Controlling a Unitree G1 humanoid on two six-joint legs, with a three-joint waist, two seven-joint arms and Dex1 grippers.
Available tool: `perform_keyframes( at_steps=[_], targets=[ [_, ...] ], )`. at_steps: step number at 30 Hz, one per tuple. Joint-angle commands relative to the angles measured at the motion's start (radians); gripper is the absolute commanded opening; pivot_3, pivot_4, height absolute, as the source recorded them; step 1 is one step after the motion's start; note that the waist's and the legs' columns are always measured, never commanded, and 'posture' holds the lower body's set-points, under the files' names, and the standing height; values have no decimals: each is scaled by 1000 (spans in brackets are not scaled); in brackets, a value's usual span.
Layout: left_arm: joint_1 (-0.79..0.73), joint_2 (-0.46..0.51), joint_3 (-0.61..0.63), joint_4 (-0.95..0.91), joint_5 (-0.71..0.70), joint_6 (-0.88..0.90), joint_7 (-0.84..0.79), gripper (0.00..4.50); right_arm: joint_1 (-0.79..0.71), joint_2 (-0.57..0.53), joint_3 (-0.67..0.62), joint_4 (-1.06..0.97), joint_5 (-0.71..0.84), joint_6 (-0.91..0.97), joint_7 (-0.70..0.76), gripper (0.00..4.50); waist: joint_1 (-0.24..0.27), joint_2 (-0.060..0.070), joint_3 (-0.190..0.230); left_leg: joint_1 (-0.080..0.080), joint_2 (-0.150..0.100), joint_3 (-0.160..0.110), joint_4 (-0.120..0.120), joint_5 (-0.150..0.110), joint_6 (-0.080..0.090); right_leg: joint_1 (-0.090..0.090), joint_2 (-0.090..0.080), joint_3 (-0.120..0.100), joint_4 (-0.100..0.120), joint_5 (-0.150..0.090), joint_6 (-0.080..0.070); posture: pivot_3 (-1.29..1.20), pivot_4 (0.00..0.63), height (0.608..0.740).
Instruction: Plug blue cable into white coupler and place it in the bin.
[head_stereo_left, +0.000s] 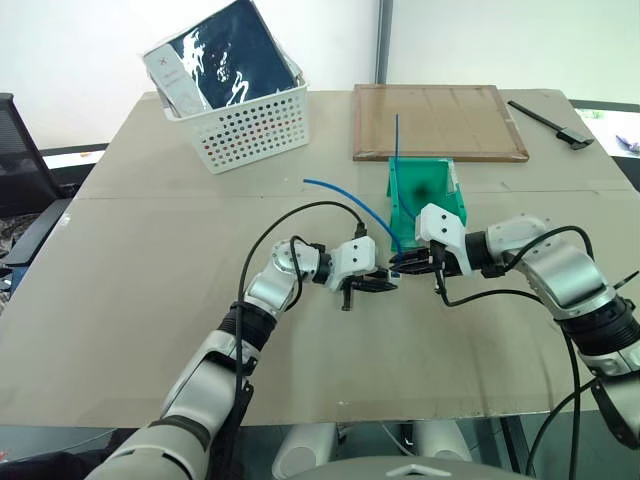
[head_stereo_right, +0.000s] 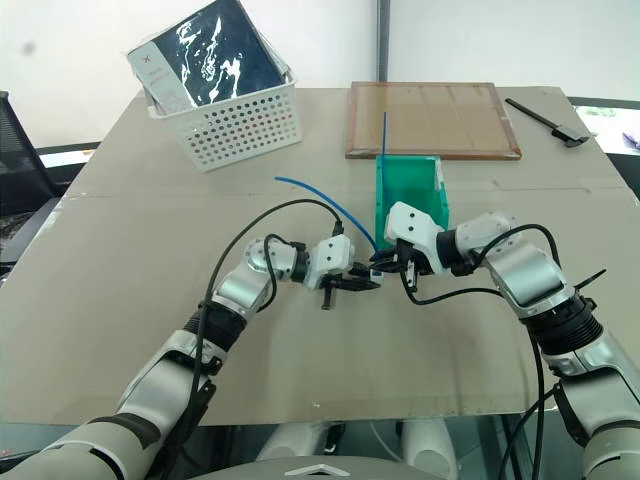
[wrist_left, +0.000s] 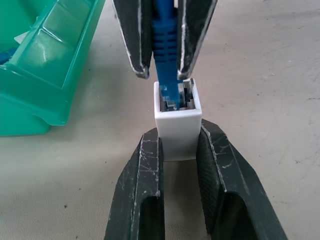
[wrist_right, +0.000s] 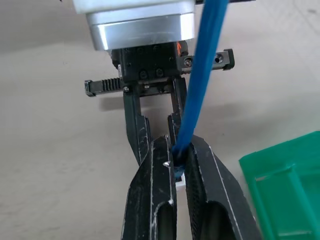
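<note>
Left wrist view | left jaws pinch boxy white coupler (wrist_left: 177, 125) | right jaws pinch ribbed blue cable (wrist_left: 165, 45)

The tan counter (head_stereo_left: 150, 300) is carrying a white basket (head_stereo_left: 250, 128) and a wooden board (head_stereo_left: 440, 122) at the back. A green bin (head_stereo_left: 425, 195) is sitting just before the board, a black tool (head_stereo_left: 550, 122) lying beside it.
</note>
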Motion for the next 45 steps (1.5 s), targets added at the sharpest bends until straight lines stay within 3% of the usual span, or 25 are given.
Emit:
perform_keyframes(
  at_steps=[1, 6, 9, 16, 17, 19, 24, 27, 30, 35, 41, 45],
  targets=[
    [-3, -13, 5, -3, 0, -1, 16, 298, 65, 2, 92, 55, -68, 15, 12, 0, 0, 0, -3, 1, 0, 0, 0, 0, 0, 0, 0, 0, 0, 0, 0, 0, 150, 740],
    [-1, -18, 12, -1, -7, 14, 24, 298, 68, 45, 5, 43, -54, -94, -20, 0, 0, 0, -9, 2, 0, 0, 0, -3, 4, 2, 1, 0, 0, 0, 0, 0, 150, 740],
    [10, -15, 22, -28, -17, 41, 29, 298, 78, 97, -129, -17, 40, -104, -57, 862, -1, 1, -8, 2, 0, 0, 0, -2, 4, 2, 1, 0, 1, 0, 0, 0, 150, 740],
    [64, 25, 77, -194, -85, 224, 42, 298, 283, 70, -388, -248, 132, -140, -168, 4135, -1, 1, -7, -6, -1, 0, 2, 0, 0, -9, -1, 2, 8, 0, 0, 0, 150, 740],
    [71, 34, 88, -223, -100, 258, 44, 298, 331, 54, -425, -305, 139, -143, -178, 4437, -1, 1, -7, -6, -1, 0, 2, 0, 0, -9, -1, 3, 8, 0, 0, 0, 150, 740],
    [79, 47, 121, -284, -140, 343, 62, 298, 426, 40, -502, -417, 164, -116, -221, 4437, -1, 1, -7, -6, -1, 1, 1, 0, 0, -10, 0, 3, 8, 0, 0, 0, 150, 740],
    [-5, 3, 288, -476, -319, 771, 252, 298, 752, 104, -683, -683, 142, -65, -415, 4437, 1, 0, -6, -7, -1, 0, 1, -3, 4, -11, -1, 3, 10, -1, 0, 0, 150, 740],
    [-135, -32, 353, -490, -419, 1046, 344, 298, 934, 164, -722, -763, 76, -88, -500, 4437, 3, 0, -6, -4, -1, 1, 2, -3, 5, -8, 0, 3, 11, -3, 4, 0, 150, 740],
    [-261, -72, 378, -418, -447, 1200, 427, 298, 1024, 213, -733, -803, 54, -106, -558, 4437, -2, 0, -6, -2, 0, 1, 3, -3, 5, -5, 0, 3, 11, -4, 5, 0, 150, 740],
    [-483, -162, 383, -114, -399, 1236, 548, 298, 1099, 275, -752, -838, 25, -133, -632, 4437, -2, 0, -5, 1, 0, 2, 3, -3, 4, -4, 2, 4, 11, -5, 7, 0, 150, 740],
    [-689, -238, 386, 322, -333, 1016, 552, 298, 1128, 281, -744, -834, 18, -158, -644, 4437, -2, -1, -4, 0, 0, 3, 2, 0, 0, -4, 2, 5, 10, -5, 7, 0, 150, 740],
    [-768, -231, 395, 477, -299, 966, 569, 2265, 1133, 268, -755, -834, 26, -158, -635, 4500, -4, -1, -3, -1, 0, 4, 2, 0, 0, -6, 2, 5, 10, -5, 7, 0, 150, 740]
  ],
)
